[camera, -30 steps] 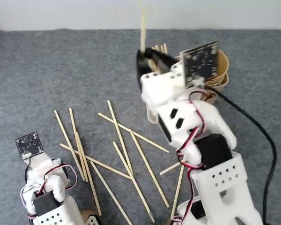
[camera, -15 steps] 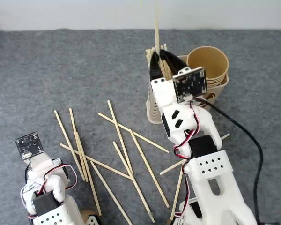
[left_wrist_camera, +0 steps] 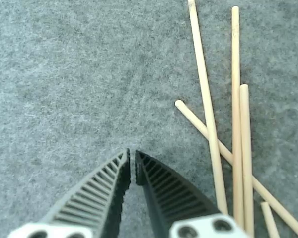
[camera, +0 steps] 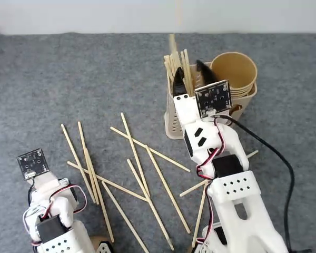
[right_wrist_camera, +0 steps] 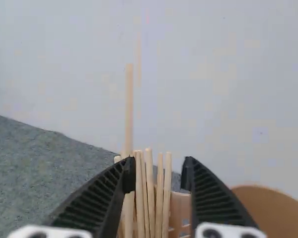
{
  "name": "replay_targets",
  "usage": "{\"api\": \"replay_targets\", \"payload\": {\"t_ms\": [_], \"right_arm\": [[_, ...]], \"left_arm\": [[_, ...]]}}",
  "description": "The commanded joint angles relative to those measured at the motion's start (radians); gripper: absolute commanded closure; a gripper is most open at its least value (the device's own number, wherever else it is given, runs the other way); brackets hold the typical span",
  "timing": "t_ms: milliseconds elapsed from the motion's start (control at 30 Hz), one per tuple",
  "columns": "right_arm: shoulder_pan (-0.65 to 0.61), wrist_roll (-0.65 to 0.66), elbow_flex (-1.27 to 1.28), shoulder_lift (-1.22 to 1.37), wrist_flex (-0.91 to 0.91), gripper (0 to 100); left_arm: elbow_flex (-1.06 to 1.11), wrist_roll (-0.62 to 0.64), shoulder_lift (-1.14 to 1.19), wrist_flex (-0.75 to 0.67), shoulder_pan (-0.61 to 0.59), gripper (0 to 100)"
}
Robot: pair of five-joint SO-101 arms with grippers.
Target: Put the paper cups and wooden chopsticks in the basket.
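Well, pale wooden chopsticks (camera: pixel 175 59) stand bundled in basket (camera: pixel 171 122) w/ right claw (camera: pixel 188 70) spread, left claw (left_wrist_camera: pixel 130 166) pressed together.

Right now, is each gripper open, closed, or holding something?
Left gripper: closed, empty, over the grey mat.
Right gripper: open, around the tops of the chopsticks standing in the basket.

Grey felt tabletop (camera: pixel 52 74), loose chopsticks (camera: pixel 147 148) scattered over its middle and toward the near edge, basket (camera: pixel 172 124) standing by the far edge
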Motion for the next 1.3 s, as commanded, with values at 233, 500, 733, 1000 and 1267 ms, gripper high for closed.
{"api": "replay_targets", "payload": {"t_ms": [233, 500, 733, 1000, 1267], "right_arm": [[-0.064, -0.226, -0.468, -0.019, 0.717, 80.9], [-0.282, -0.226, -0.471, 0.010, 1.013, 80.9], [-0.360, -0.232, -0.391, 0.217, 1.070, 80.9], [-0.467, -0.233, -0.391, 0.492, 1.033, 80.9], [-0.545, -0.232, -0.394, 0.710, 0.906, 80.9]], "left_arm": [[-0.012, -0.002, -0.014, -0.003, 0.003, 98], [-0.012, -0.002, -0.014, -0.003, 0.003, 98], [-0.012, -0.002, -0.014, -0.003, 0.003, 98], [-0.012, -0.002, -0.014, -0.003, 0.003, 98], [-0.012, -0.002, -0.014, -0.003, 0.003, 98]]}}
